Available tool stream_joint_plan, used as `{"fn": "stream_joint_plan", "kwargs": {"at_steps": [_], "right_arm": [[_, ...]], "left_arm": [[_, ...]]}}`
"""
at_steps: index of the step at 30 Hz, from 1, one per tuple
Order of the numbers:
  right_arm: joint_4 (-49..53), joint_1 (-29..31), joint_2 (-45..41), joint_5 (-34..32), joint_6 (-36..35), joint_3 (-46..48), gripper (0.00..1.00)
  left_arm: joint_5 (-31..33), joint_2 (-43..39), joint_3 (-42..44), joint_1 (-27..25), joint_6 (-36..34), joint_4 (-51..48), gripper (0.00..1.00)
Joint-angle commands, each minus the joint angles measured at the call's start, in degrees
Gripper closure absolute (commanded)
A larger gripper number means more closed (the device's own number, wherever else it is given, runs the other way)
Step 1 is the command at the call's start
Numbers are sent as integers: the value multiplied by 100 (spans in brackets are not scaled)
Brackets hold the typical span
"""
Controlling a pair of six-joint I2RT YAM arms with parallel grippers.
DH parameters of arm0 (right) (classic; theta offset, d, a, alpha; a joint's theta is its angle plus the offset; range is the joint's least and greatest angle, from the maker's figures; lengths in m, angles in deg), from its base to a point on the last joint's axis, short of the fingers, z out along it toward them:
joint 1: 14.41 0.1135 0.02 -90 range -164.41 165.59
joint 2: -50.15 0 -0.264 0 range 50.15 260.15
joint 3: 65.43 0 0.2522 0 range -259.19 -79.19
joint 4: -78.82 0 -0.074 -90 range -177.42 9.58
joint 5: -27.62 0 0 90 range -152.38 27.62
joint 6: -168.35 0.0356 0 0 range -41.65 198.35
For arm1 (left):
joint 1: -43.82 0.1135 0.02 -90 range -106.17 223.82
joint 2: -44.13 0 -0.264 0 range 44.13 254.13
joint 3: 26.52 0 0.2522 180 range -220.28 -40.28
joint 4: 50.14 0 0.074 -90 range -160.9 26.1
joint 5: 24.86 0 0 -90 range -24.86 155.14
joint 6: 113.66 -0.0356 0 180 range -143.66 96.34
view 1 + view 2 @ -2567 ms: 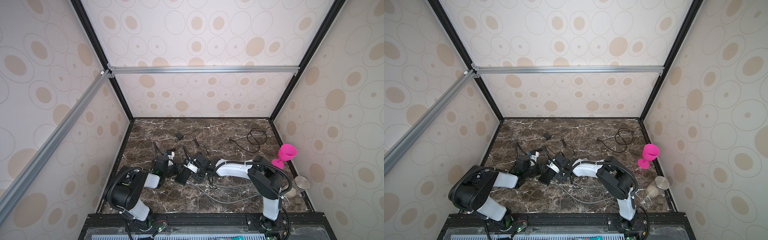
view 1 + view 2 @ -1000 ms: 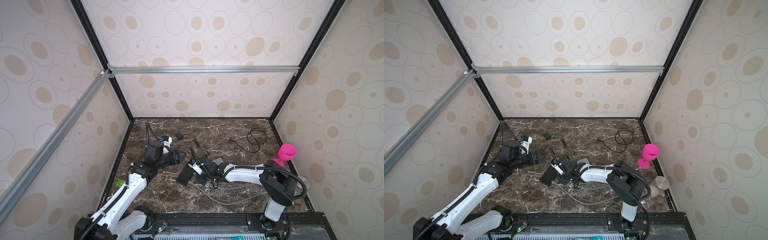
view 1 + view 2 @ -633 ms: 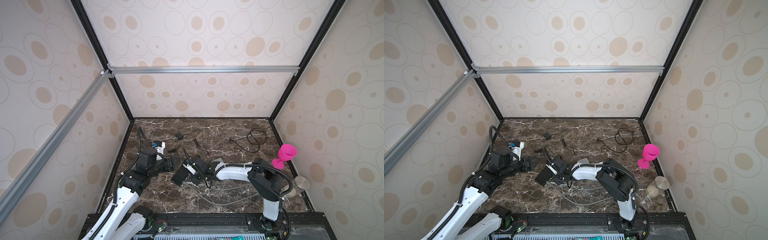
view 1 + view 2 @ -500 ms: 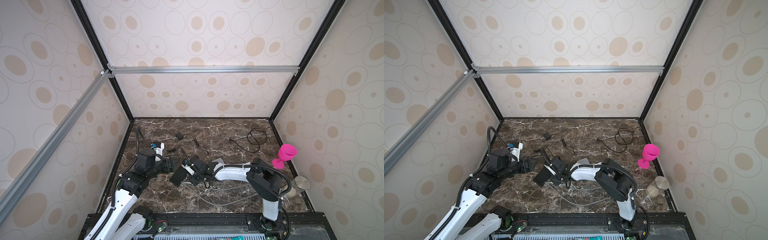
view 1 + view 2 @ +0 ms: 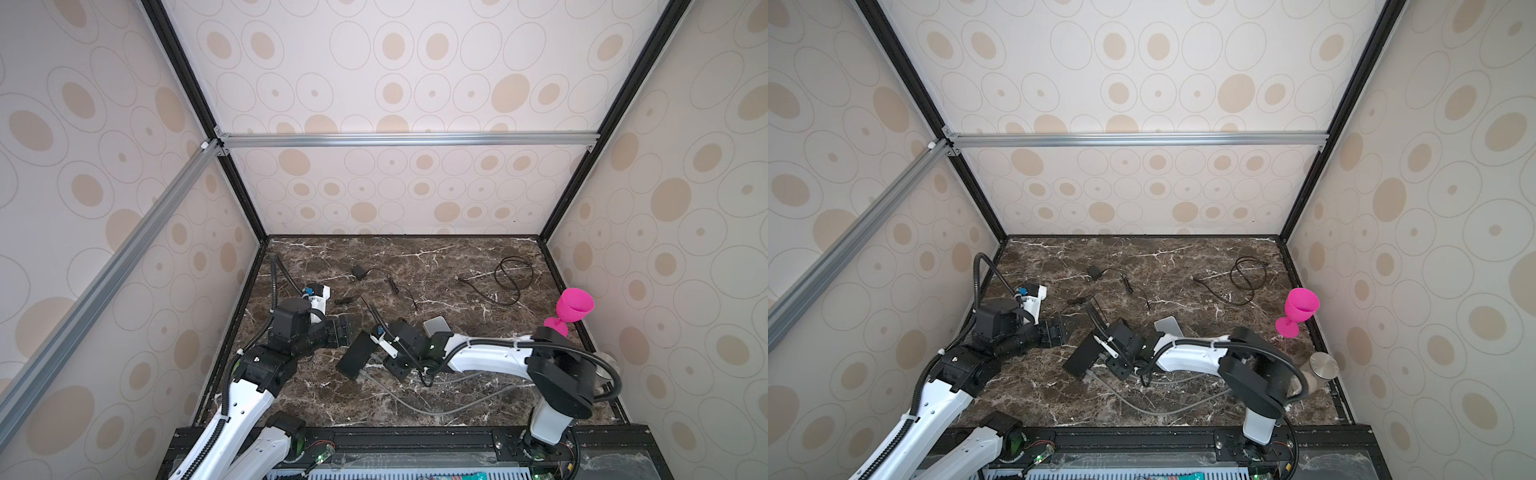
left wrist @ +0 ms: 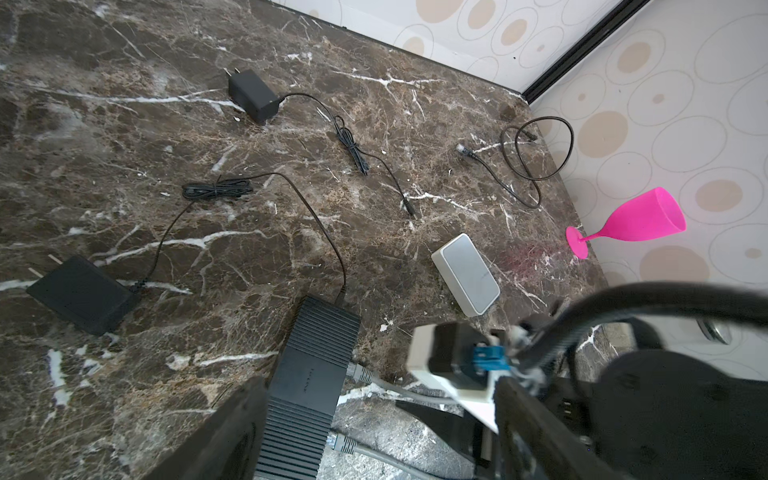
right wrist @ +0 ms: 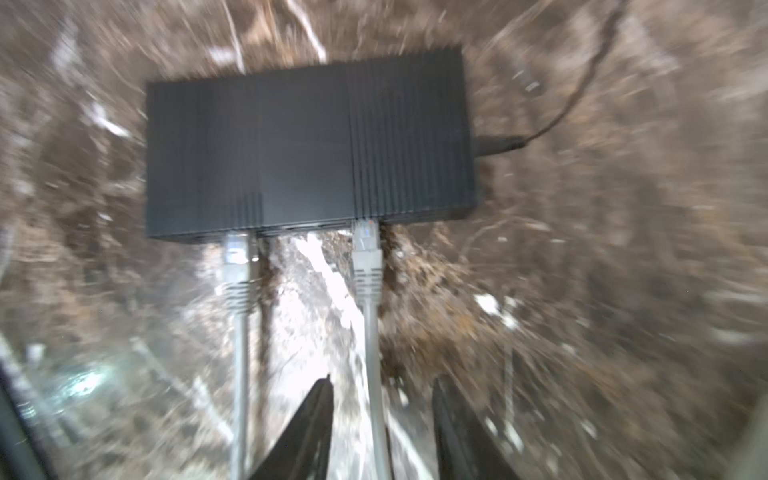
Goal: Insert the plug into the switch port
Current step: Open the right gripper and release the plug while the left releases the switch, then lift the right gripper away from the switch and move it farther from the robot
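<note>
Right gripper (image 7: 382, 382) partly open, fingers either side of the gray cable (image 7: 374, 332), not pinching it. Plug (image 7: 367, 245) sits in a port of the black switch (image 7: 307, 145), second gray plug (image 7: 236, 253) beside it. Switch lies centre-left, near side of the table (image 5: 457, 266). Left gripper (image 5: 341, 330) wide open, empty, just left of the switch.

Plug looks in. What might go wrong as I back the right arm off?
1. The right gripper stands open but straddles the grey cable; a crooked retreat may snag it and tug the grey plug from the ribbed black switch.
2. The right arm's elbow sits near the upright pink goblet; swinging may topple it.
</note>
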Motion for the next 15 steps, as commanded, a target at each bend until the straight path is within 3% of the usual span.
{"fn": "stream_joint_plan", "kwargs": {"at_steps": [1,7,15], "right_arm": [[266,18,-934,-304,8,322,54],[-20,9,-2603,-631,690,1371,49],[1105,-38,-3803,-1190,869,1190,50]], "left_arm": [[20,-11,-42,25,-92,-59,13],[35,-99,-37,30,-74,-40,12],[-17,-412,45,189,-34,148,12]]}}
